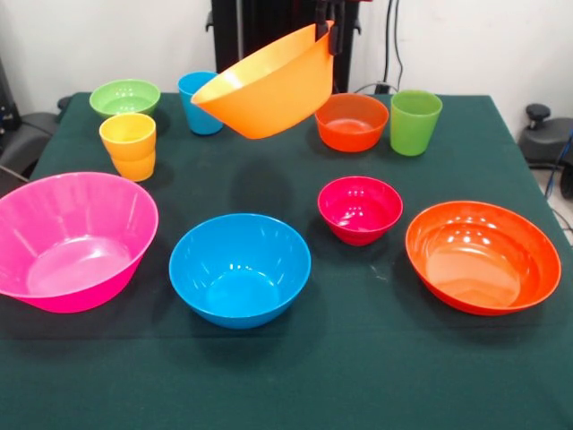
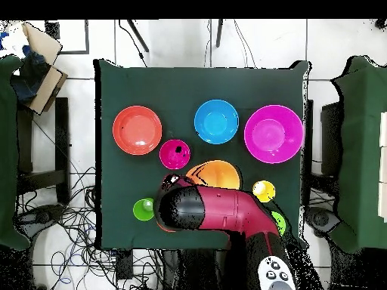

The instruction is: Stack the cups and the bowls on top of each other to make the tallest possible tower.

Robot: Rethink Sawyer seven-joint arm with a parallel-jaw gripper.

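**Big orange bowl lifted by rim, nothing stacked yet**

Big orange bowl (image 1: 269,90) is held clear of the table, pinched at its rim by the gripper (image 1: 328,34); fingers are closed on the bowl wall, one inside, one outside. Bowl hangs tilted, mouth toward upper left in front view, prob. because a one-sided rim grip lets the free side drop. Judged as carry phase: big piece likely meant as a base or being moved onto another.

No tower is seen. All other pcs sit apart, upright, on the cloth: pink bowl (image 1: 72,240), blue bowl (image 1: 240,269), red-orange bowl (image 1: 483,256), magenta bowl (image 1: 360,209), small orange-red bowl (image 1: 352,122), small green bowl (image 1: 124,97), blue cup (image 1: 199,103), green cup (image 1: 414,121), yellow cup (image 1: 129,145).

Surface: dark green tablecloth (image 1: 358,376), flat. Room: white tile floor (image 2: 75,91) w/ loose cables (image 2: 72,226), chairs at both sides in overhead view.
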